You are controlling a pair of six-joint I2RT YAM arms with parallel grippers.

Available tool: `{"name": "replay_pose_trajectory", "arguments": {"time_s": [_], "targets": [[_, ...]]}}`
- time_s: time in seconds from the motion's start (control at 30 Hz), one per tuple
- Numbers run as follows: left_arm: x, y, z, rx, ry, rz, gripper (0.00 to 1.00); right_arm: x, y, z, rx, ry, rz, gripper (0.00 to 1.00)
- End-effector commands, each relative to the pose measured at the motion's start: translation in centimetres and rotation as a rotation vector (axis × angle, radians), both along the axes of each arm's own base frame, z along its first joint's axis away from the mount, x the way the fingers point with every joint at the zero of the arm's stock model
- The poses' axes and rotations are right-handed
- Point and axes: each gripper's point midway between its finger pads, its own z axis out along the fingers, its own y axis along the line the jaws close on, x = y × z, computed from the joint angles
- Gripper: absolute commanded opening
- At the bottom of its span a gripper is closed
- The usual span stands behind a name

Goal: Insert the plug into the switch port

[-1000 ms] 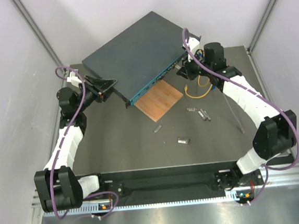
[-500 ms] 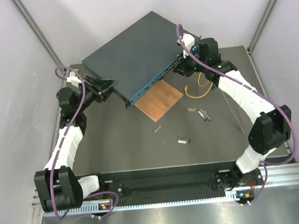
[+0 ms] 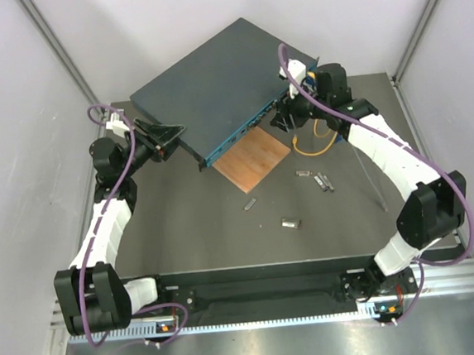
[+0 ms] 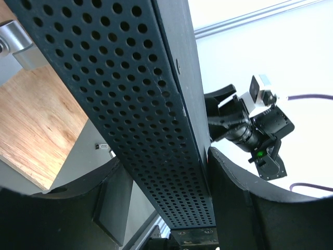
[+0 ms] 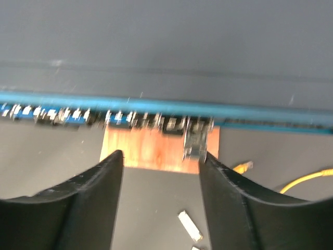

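While my left end effector (image 4: 164,159) clamped the dark blue-grey metal switch box (image 3: 204,85), my right end effector (image 5: 160,156) gaped empty, a silver plug (image 5: 194,141) just ahead.

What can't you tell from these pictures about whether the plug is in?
Right wrist view: blur smears the sockets and plug; whether it is fully in cannot be told.
Top view: the right pincer covers that spot on the switch.
Left wrist view: the switch's holed side slants across the frame, hiding its front.
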Motion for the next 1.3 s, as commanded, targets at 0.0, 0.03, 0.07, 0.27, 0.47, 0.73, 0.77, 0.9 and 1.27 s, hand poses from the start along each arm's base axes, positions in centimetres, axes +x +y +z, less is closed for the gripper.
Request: {"name": "replay_pose_trajectory", "arguments": {"time_s": [0.0,0.03,0.07,0.27,0.47,0.73,0.77,0.9,1.27], "targets": [[1.5,0.4,1.8,0.075,-0.13,0.037,0.08,-1.9,-1.1,3.1,0.023,-0.067,0.043,0.6],[1.5,0.4,1.8,0.075,-0.13,0.036,0.08,-2.1,-1.8,2.6,0.008,-0.054,0.039,0.61],[1.6,0.3,1.9,0.075,-0.131,0.034,0.07,-2.3,-2.0,2.3,0.003,-0.044,0.043,0.63],[1.6,0.3,2.3,0.079,-0.145,0.033,0.07,-2.7,-4.2,0.4,-0.045,0.003,0.02,0.59],[1.6,0.3,2.1,0.084,-0.142,0.031,0.05,-1.4,-4.2,1.1,-0.025,-0.002,-0.009,0.29],[1.7,0.4,2.1,0.085,-0.145,0.033,0.02,0.7,-3.2,2.6,0.044,-0.032,-0.032,0.17],[1.6,0.3,2.1,0.083,-0.143,0.031,0.02,0.8,-3.2,2.8,0.05,-0.038,-0.033,0.15],[1.7,0.3,1.9,0.084,-0.138,0.03,0.01,1.7,-2.6,3.3,0.074,-0.045,-0.035,0.12],[1.6,0.3,1.5,0.088,-0.13,0.029,0.0,2.4,0.0,4.4,0.137,-0.032,0.016,0.1]]}}
